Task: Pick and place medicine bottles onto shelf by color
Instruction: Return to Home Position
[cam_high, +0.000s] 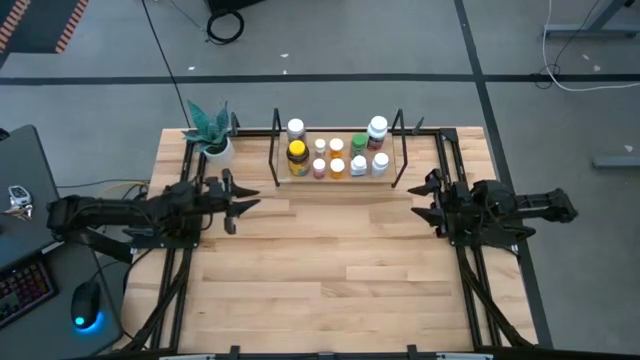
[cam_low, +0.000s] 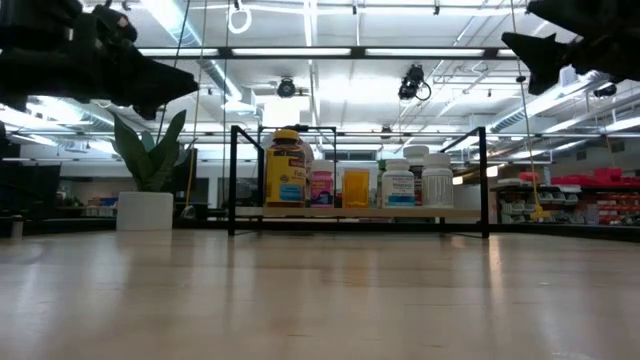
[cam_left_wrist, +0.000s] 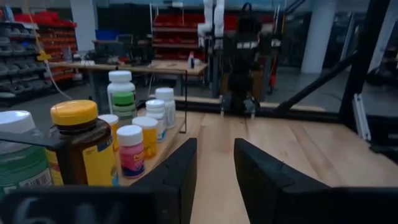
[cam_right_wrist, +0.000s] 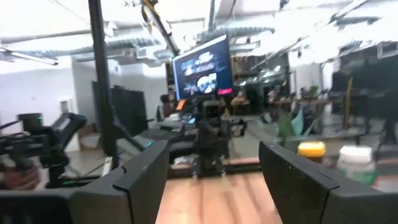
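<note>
We look down on a pale plank table (cam_high: 330, 270) with black rails (cam_high: 470, 290) along its 9 and 3 o'clock sides. The shelf (cam_low: 455, 213) sits at the table's 12 o'clock edge. The bottles (cam_high: 358, 165) stand on it in 2 rows between its black end frames. The amber bottle (cam_high: 297, 155) with the yellow lid is at the 9 o'clock end.

A plant (cam_high: 212, 130) in a white pot stands near the shelf, at 10 o'clock.

The left gripper (cam_high: 245, 200) hangs at the table's 9 o'clock side, its fingers a narrow gap apart with nothing between them. The right gripper (cam_high: 420, 197) hangs opposite at 3 o'clock, fingers spread wide and holding nothing. In the low view both sit high above the wood.

Around the table lies a grey floor (cam_high: 380, 40) crossed by dark tape lines and cables. A keyboard (cam_high: 25, 290) and a blue-lit mouse (cam_high: 86, 300) rest on a desk at 8 o'clock. Behind the shelf we see ceiling strip lights and racks of red bins.
</note>
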